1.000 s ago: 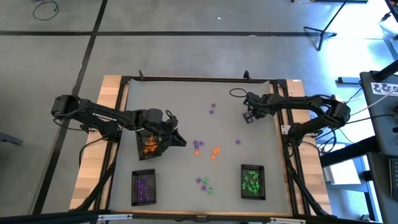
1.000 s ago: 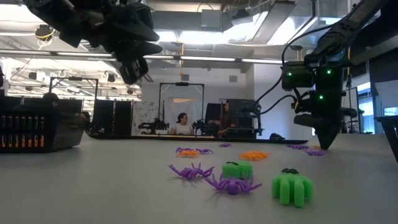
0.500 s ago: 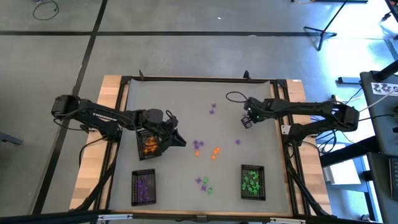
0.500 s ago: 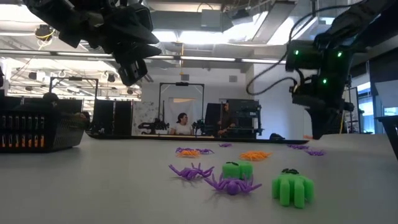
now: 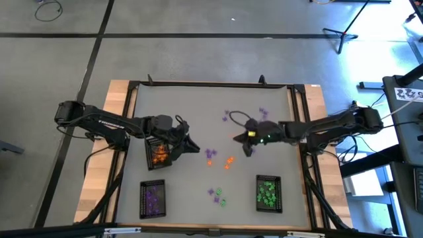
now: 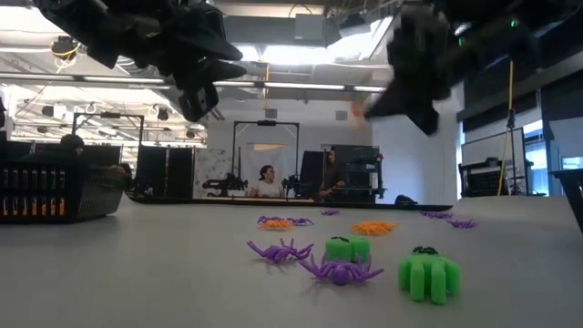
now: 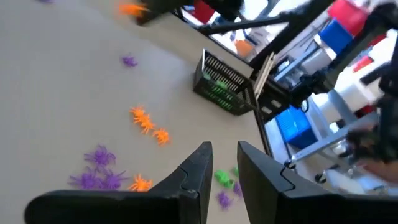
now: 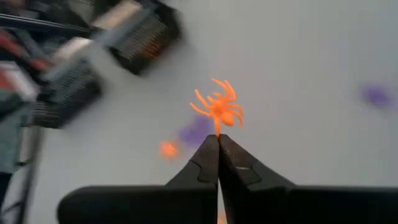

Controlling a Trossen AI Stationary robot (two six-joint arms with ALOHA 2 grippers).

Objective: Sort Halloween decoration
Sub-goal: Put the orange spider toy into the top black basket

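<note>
Item: orange spider (image 8: 219,107), tiny, thin splayed legs, pinched at the fingertips of the right gripper (image 8: 218,138) above mid-table. Left gripper (image 7: 221,155), fingers slightly parted, holds nothing beside the orange-filled tray (image 5: 157,153). Trays: three; loose trinkets (image 5: 218,158) scattered mid-table, count uncertain.

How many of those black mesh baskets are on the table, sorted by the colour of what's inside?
Tray with orange pieces: 1
Tray with purple pieces: 1
Tray with green pieces: 1
Total: 3

The left gripper (image 7: 222,163) shows at the bottom, fingers slightly apart. Orange spiders (image 7: 148,123) and purple spiders (image 7: 96,168) dot the desk (image 7: 56,93); a black tray (image 7: 225,83) of green pieces sits upper middle.
</note>
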